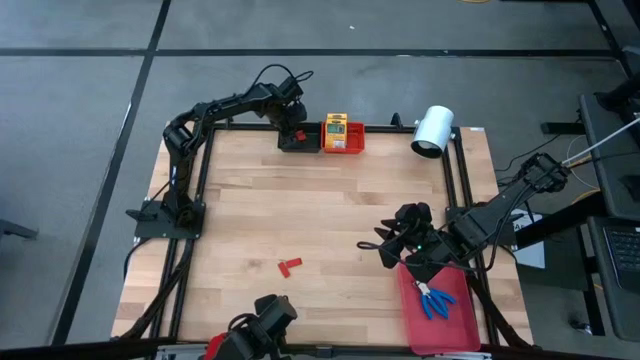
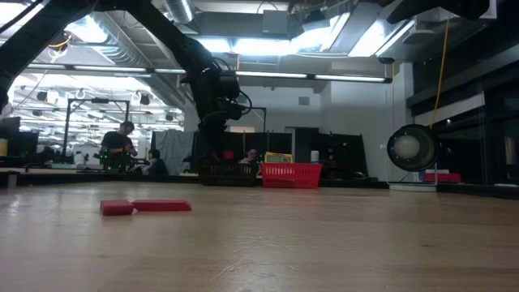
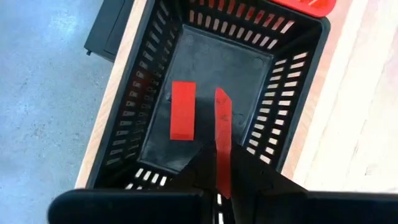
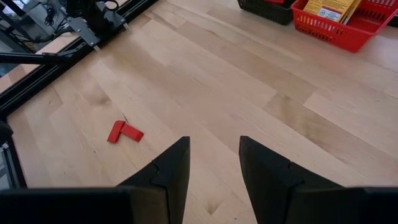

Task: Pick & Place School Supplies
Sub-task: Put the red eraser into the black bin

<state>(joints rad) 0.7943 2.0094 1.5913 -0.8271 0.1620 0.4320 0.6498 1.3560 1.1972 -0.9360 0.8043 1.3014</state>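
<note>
My left gripper [image 3: 221, 163] hangs over a black slotted bin [image 3: 292, 93] at the table's far edge and is shut on a narrow red piece [image 3: 222, 118]. Another red piece [image 3: 183, 111] lies flat on that bin's floor. Beside it stands a red bin [image 1: 352, 146] holding a yellow-and-green box [image 1: 335, 130]. Two red pieces [image 1: 290, 266] lie touching on the bare table. My right gripper [image 4: 214, 149] is open above the table at the right, with nothing between its fingers. Blue-handled tools [image 1: 435, 300] lie in a flat red tray [image 1: 440, 335]. My left gripper pinches the red piece by its upper end [image 3: 223, 163] between its two fingers. The fingers come steeply from above. The piece sticks out past the fingertips, down into the black bin. Whether its lower end touches the bin's floor I cannot tell.
A white cylinder [image 1: 433, 131] sits at the far right corner. Black frame rails [image 1: 190, 250] run along the table's left and right sides. Open wood lies in the table's middle. In the low view, people sit in the room behind the table.
</note>
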